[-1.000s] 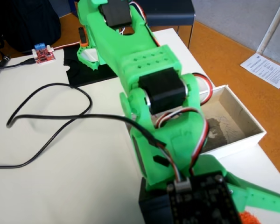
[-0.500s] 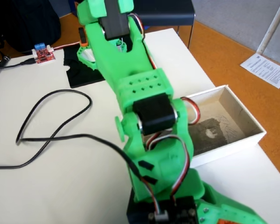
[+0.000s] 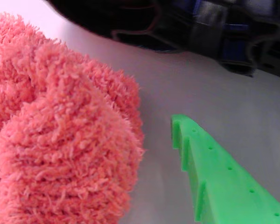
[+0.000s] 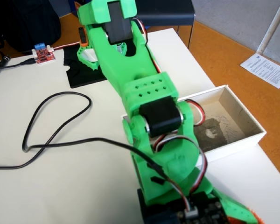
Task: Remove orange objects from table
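The bright orange fuzzy cloth lump [image 3: 60,135] fills the left of the wrist view, resting on the off-white matte desk [image 3: 214,93]. It looks light, soft and squashy, so it should be pinched deep across a ribbed fold rather than at the loose fibres. Only one green toothed finger [image 3: 214,172] of the pincer shows, just right of the lump and apart from it; whether it is released or clenched cannot be told. In the fixed view the lump barely shows at the near right desk edge.

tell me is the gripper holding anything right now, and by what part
No, it holds nothing. In the wrist view one green finger stands apart from the orange fuzzy lump, on the table; the other finger is hidden.
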Controlling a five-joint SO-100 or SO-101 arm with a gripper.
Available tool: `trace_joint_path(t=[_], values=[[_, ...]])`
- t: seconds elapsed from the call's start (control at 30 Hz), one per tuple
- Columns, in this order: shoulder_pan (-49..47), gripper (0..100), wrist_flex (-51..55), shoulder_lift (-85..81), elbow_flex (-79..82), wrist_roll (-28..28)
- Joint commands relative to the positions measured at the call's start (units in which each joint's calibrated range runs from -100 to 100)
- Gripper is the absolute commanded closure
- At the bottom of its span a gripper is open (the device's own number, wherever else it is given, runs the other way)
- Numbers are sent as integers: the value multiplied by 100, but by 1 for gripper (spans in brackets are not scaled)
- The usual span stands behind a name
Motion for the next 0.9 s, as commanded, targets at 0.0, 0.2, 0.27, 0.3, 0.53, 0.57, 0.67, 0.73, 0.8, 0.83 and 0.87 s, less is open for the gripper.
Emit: trace_joint_path(t=[0.0, 0.2, 0.27, 0.3, 0.53, 0.57, 0.67, 0.73, 0.8, 0.83, 0.87], values=[[-96, 79, 30, -56, -239, 127], [-141, 100, -27, -39, -229, 225], [-141, 100, -27, -39, -219, 254], [-141, 100, -27, -39, -210, 269], [-229, 100, 208, -535, -219, 298], [-281, 100, 290, -728, -219, 278], [-429, 100, 833, -1449, -394, 132], [-496, 100, 1352, -1995, -685, 15], [-540, 100, 1870, -2540, -1024, -54], [-562, 100, 2154, -2775, -1266, -93], [-592, 100, 2470, -3002, -1528, -117]])
